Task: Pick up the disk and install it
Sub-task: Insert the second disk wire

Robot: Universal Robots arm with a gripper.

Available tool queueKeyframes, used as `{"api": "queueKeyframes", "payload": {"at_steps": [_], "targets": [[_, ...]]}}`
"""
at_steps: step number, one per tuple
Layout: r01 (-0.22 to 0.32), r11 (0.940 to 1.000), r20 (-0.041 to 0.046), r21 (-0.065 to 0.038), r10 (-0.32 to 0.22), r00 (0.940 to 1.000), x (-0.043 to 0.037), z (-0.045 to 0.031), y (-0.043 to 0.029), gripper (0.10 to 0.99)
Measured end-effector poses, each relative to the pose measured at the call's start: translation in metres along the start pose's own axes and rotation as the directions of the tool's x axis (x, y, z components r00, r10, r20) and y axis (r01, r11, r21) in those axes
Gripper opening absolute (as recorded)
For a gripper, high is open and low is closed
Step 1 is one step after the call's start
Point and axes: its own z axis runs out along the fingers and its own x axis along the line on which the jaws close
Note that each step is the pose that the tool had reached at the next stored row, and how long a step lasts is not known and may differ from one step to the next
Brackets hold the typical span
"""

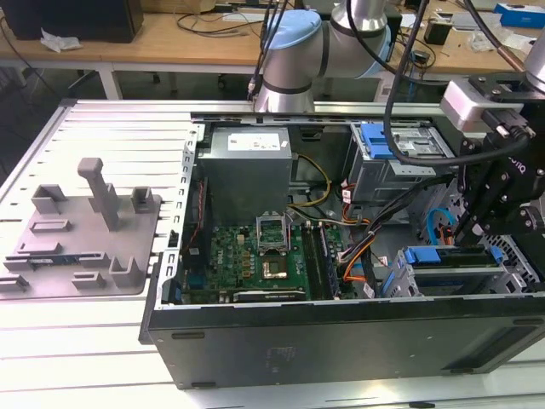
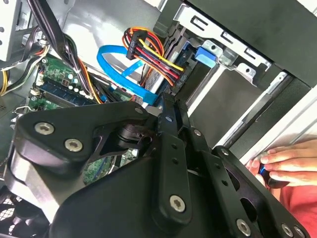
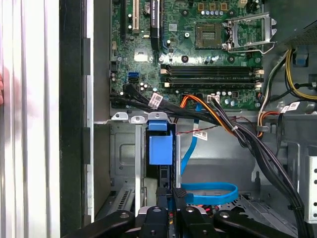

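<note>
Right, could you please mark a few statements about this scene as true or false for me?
1. The computer case lies open, with the motherboard exposed. True.
2. The gripper hangs over the grey fixture on the exterior view's left. False: it is at the exterior view's right, inside the case, close above the disk in its blue bracket.
3. In the second wrist view, a hand rests at the edge of the case. True.
4. A cooler with a fan covers the processor socket. False: the socket is bare and its metal frame is swung open.
</note>
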Motion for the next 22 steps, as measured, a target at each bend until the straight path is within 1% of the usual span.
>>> {"api": "queueKeyframes", "payload": {"at_steps": [22], "targets": [[-0.002, 1.0, 0.0, 0.0, 0.002, 1.0, -0.0003, 0.0106, -0.0009, 0.161]]}}
